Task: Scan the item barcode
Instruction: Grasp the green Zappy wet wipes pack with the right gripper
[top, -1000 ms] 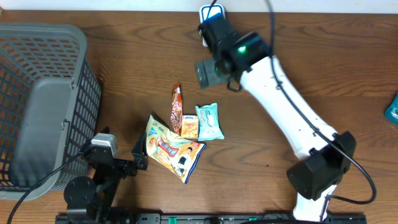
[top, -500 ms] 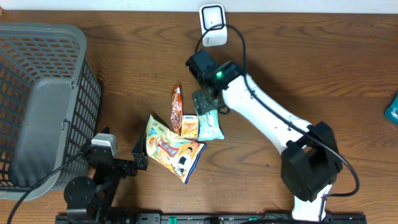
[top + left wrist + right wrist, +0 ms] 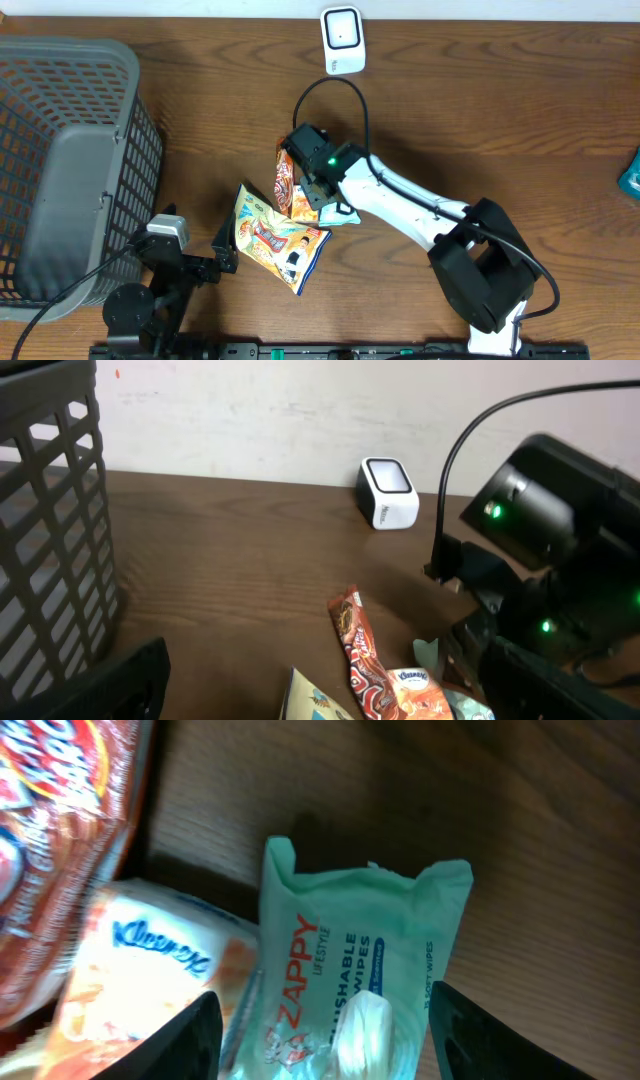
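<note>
Our right gripper [image 3: 328,1008] hung directly over the green wipes pack [image 3: 365,950], one finger at each long edge. The jaws stood apart, close against the pack's sides, and we could not tell whether they had pinched it or only bracketed it. The pack lay flat on the table [image 3: 520,100] near the middle, printed face up. Its left edge touched the orange tissue pack [image 3: 150,970], and the red snack wrapper [image 3: 283,170] lay just beyond that. We judged this to be the pick-up step, with the scan itself not yet begun. The next move called for a firm close across the pack's width and a lift that left the tissue pack behind. A carry to the white scanner [image 3: 343,40] at the far edge would follow. We saw no barcode on the upper face, so the pack would probably need turning before the scanner's window. Our left gripper [image 3: 226,250] rested at the near edge, jaws wide and holding nothing, just beside the yellow snack bag [image 3: 275,240]. Further left stood the grey basket [image 3: 130,150]. We counted one wipes pack, one tissue pack, one red wrapper, one yellow bag, one scanner and one basket. One teal object [image 3: 631,175] was cut off at the right border.
</note>
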`<act>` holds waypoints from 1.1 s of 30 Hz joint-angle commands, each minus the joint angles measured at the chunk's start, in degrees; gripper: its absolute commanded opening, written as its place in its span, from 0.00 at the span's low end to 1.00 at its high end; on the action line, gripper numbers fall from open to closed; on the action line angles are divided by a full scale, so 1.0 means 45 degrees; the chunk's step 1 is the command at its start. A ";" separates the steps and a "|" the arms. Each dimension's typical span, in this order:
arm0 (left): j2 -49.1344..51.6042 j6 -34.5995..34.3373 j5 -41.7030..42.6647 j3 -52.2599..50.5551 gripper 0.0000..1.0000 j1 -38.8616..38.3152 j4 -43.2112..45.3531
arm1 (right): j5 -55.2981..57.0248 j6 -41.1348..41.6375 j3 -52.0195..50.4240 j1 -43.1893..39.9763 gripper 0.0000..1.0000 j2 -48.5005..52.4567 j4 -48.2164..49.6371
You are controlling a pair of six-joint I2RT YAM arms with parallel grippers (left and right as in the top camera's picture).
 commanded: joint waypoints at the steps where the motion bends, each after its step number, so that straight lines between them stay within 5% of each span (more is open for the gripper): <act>1: -0.0024 0.0175 0.0199 -0.0063 0.98 -0.0039 0.0015 | 0.1554 0.0083 -0.0481 0.0466 0.60 -0.0087 0.0180; 10: -0.0024 0.0175 0.0199 -0.0063 0.98 -0.0039 0.0015 | 0.2730 0.0083 -0.1044 0.0962 0.59 -0.0083 0.0185; 17: -0.0024 0.0175 0.0199 -0.0063 0.98 -0.0039 0.0015 | 0.3662 0.0175 -0.1122 0.0952 0.70 -0.0083 0.0102; 33: -0.0024 0.0175 0.0199 -0.0063 0.98 -0.0039 0.0015 | 0.3279 -0.0287 -0.2370 0.0646 0.70 -0.0083 0.0967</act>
